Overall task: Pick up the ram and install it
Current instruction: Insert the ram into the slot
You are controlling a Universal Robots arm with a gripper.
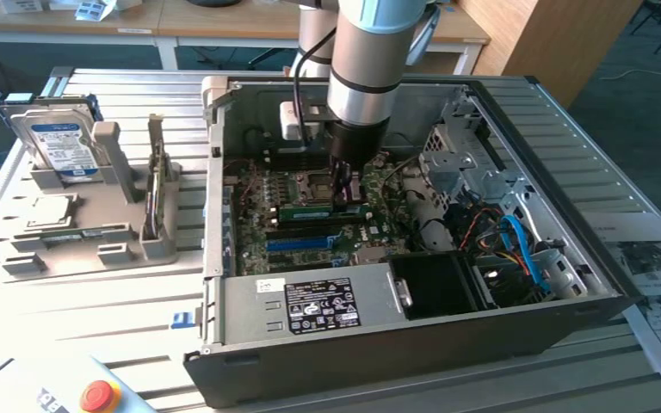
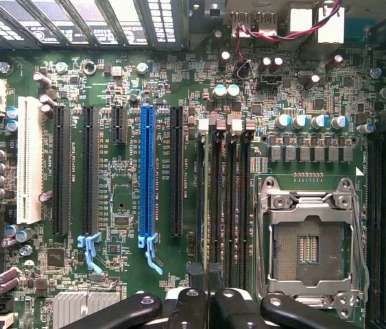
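Observation:
The ram, a narrow green stick, lies level across the motherboard's memory slots inside the open computer case. My gripper reaches straight down into the case and is shut on the ram's top edge. In the wrist view the ram shows edge-on as a thin strip. It runs from between my black fingertips along the outermost of the dark memory slots. I cannot tell whether the ram is seated in that slot or just above it.
An empty processor socket sits beside the memory slots, and a blue expansion slot lies on the other side. At the exterior view's left, a grey holder carries a hard drive, a silver processor chip and a thin board on edge. A red button is at the front.

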